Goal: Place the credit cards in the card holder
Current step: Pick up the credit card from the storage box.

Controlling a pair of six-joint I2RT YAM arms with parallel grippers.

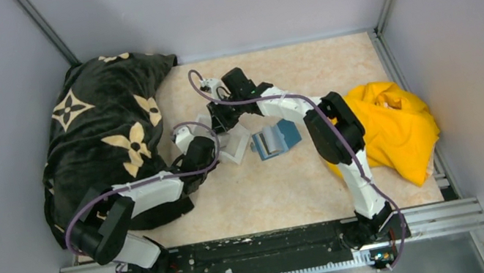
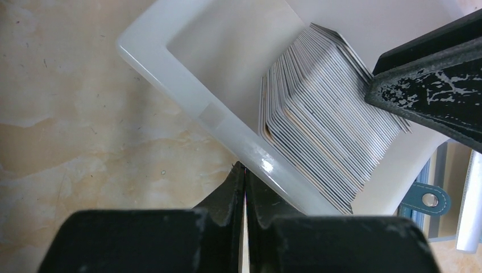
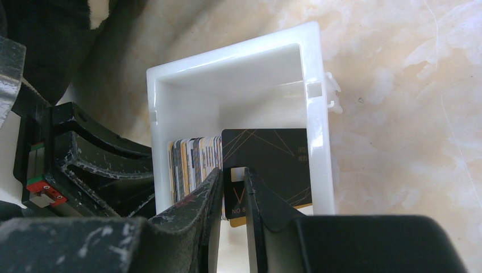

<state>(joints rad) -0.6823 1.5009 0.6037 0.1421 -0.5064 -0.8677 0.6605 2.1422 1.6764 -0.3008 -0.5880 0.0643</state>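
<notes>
My right gripper [image 3: 234,187] is closing on a black card [image 3: 267,165] in the tray [image 3: 227,62]; left gripper [image 2: 244,193] pressed together on the tray rim; wallet [image 1: 277,139] apparently unfilled; most cards [image 2: 324,108] remain.

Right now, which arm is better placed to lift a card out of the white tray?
The right. Its fingers already straddle the black card standing in the white tray. The left fingers are shut at the tray's outer rim, seemingly steadying it.
</notes>
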